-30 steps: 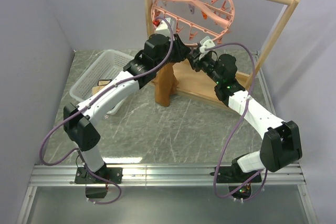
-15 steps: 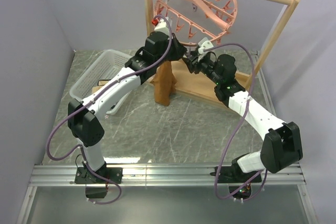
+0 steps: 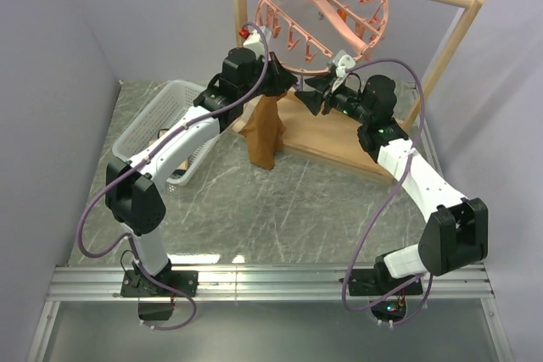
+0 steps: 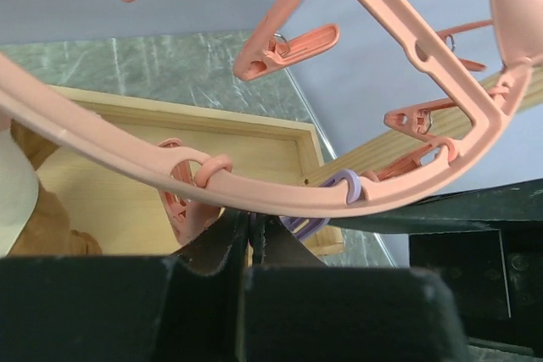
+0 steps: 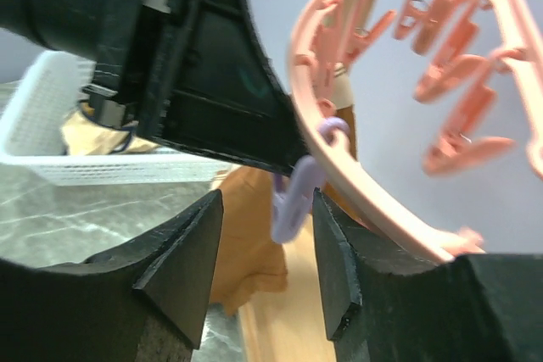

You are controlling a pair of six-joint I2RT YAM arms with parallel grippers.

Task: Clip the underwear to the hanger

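My right gripper (image 5: 263,243) stands spread, its jaws straddling the lilac clip (image 5: 293,197), which dangles lengthwise between them from the hanger (image 4: 110,154) ring just above. The underwear (image 3: 265,129) hangs beyond the clip, lower and to the left, under my left gripper (image 4: 249,239). That one is pressed together; I cannot tell whether it pinches cloth. My left wrist crowds the clip's far side, and pink clips (image 5: 458,150) hang near.

2 white-and-black arms (image 3: 182,137), purple cables (image 3: 82,239)
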